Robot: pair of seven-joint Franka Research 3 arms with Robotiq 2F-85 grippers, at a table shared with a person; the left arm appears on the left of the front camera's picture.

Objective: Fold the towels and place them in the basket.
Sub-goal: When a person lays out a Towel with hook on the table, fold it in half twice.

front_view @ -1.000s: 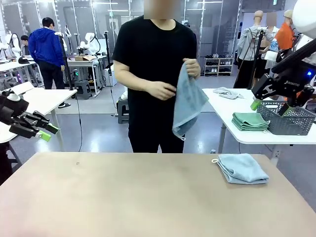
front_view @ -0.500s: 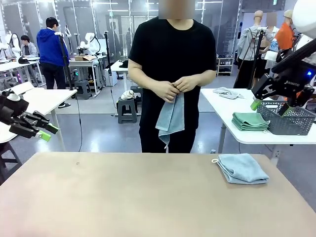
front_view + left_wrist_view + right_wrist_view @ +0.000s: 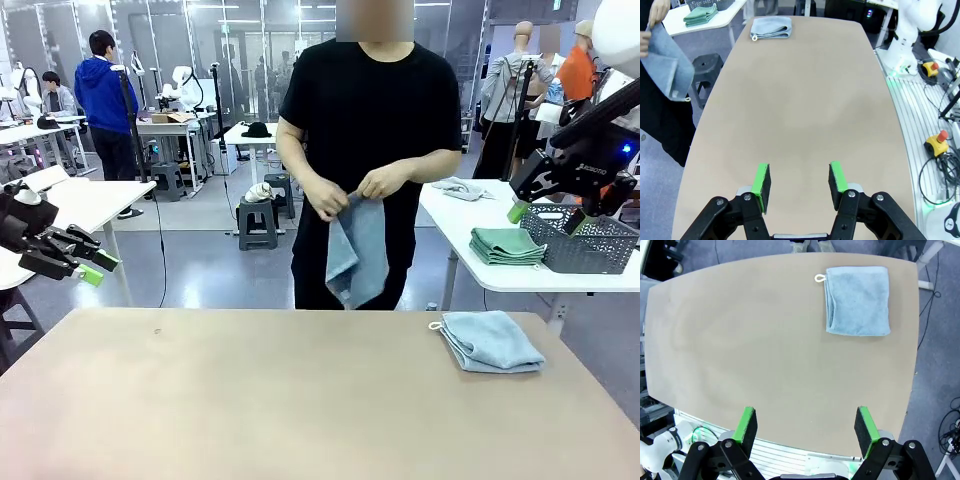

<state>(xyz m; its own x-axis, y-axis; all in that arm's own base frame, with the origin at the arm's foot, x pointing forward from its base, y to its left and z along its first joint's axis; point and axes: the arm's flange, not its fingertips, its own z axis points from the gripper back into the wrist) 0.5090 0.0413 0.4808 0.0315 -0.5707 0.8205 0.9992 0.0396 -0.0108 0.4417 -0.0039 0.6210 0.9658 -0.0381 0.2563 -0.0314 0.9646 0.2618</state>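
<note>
One folded light blue-grey towel lies on the tan table at its far right, white loop toward the middle; it also appears in the wrist views as the folded towel. A person across the table holds a second towel hanging from both hands. The dark mesh basket stands on a white side table beyond the right end. My left gripper hovers off the table's left end, open and holding nothing. My right gripper hangs high at the right, open and holding nothing.
Folded green cloths lie beside the basket on the white side table. Another white table stands beyond the left end. Cables and a red stop button lie on the white slatted stand beside the table.
The person has stepped to the right and lowered the towel, which now hangs from both hands at waist height. Neither arm has moved.
</note>
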